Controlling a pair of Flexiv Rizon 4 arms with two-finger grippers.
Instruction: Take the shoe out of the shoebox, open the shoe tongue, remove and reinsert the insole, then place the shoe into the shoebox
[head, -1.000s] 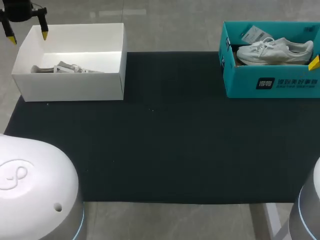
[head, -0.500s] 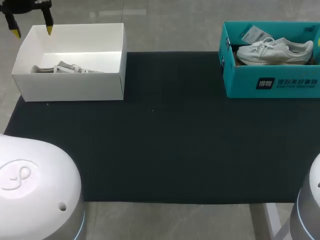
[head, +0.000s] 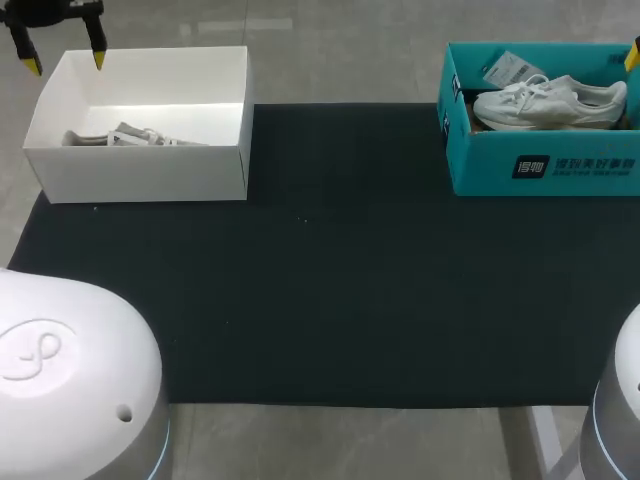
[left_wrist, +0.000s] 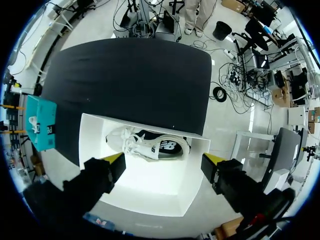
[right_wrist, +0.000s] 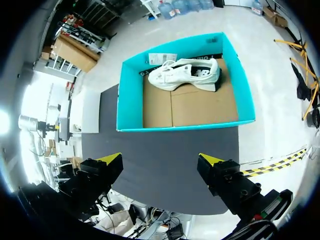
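A white shoe (head: 550, 103) lies in the teal shoebox (head: 540, 165) at the table's far right. A second white shoe (head: 135, 137) lies in a white box (head: 140, 170) at the far left. My left gripper (head: 66, 62) hangs open above the white box's far left corner; in its wrist view the gripper (left_wrist: 164, 160) is high over that shoe (left_wrist: 150, 145). My right gripper (right_wrist: 160, 160) is open, high above the mat just beside the teal shoebox (right_wrist: 130, 90) and its shoe (right_wrist: 187, 73). In the head view only one of its fingertips (head: 632, 56) shows. Neither gripper holds anything.
A black mat (head: 330, 280) covers the table between the two boxes. A paper tag (head: 508, 68) lies in the teal box beside the shoe. My arms' white bases (head: 70, 380) fill the near corners.
The left gripper has shifted slightly up and to the right over the white box. The right gripper's yellow tip has moved from the teal box's front right corner towards its far corner.
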